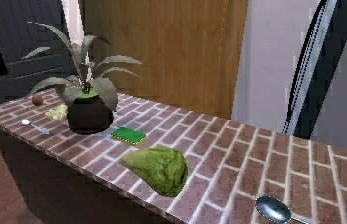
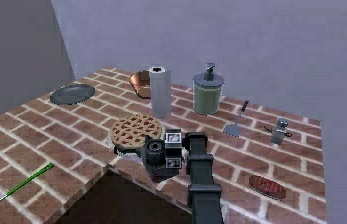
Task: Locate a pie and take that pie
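Pie (image 2: 136, 128): lattice-topped, lying on the brick counter (image 2: 41, 130), just in front of the paper towel roll (image 2: 159, 90).
Jaws: farther in front of the roll, by the pie; cannot tell whether they grasp anything.
Jar (image 2: 208, 92): just right of the roll.

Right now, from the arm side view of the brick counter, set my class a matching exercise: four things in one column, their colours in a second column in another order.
Things:
1. pie
2. paper towel roll
3. plate
4. bowl

Colours:
A. white
B. copper
C. brown, with a lattice top
D. grey

Pairs: 1-C, 2-A, 3-D, 4-B
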